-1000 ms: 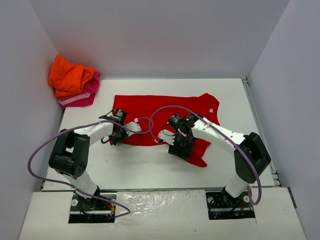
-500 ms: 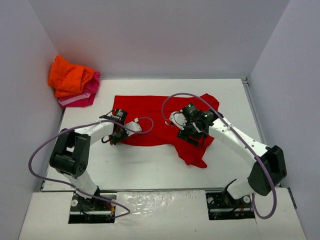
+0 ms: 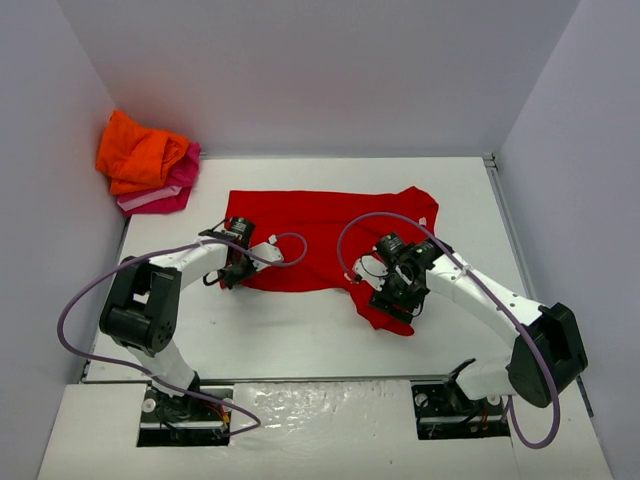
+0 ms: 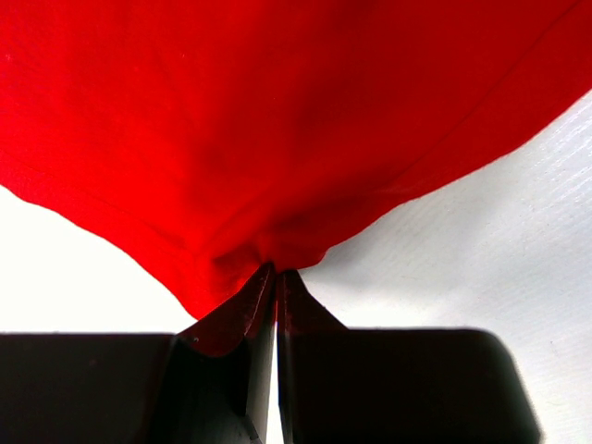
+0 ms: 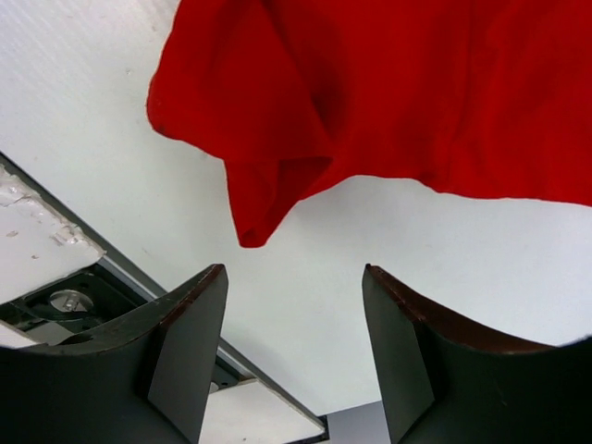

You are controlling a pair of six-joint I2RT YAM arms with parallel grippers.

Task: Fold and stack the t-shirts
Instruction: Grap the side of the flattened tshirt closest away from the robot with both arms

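The red t-shirt (image 3: 310, 225) lies spread on the white table, its near right part bunched towards the front. My left gripper (image 3: 232, 272) is shut on the shirt's near left edge, and the red cloth (image 4: 277, 166) is pinched between its tips (image 4: 276, 274). My right gripper (image 3: 395, 300) is open and empty above the shirt's near right corner; that folded red corner (image 5: 268, 199) hangs just beyond its fingers (image 5: 185, 342). The orange t-shirt (image 3: 138, 150) lies crumpled on the pink t-shirt (image 3: 165, 192) at the far left corner.
White walls enclose the table (image 3: 290, 330) on the left, back and right. A grey rail (image 3: 510, 240) runs along its right edge. Purple cables loop over both arms. The table's front edge and base plate (image 5: 55, 250) show in the right wrist view.
My right arm has swung from the shirt's middle out to the right and then back down towards its near right corner. The shirt's right part has not shifted. The left arm has not moved.
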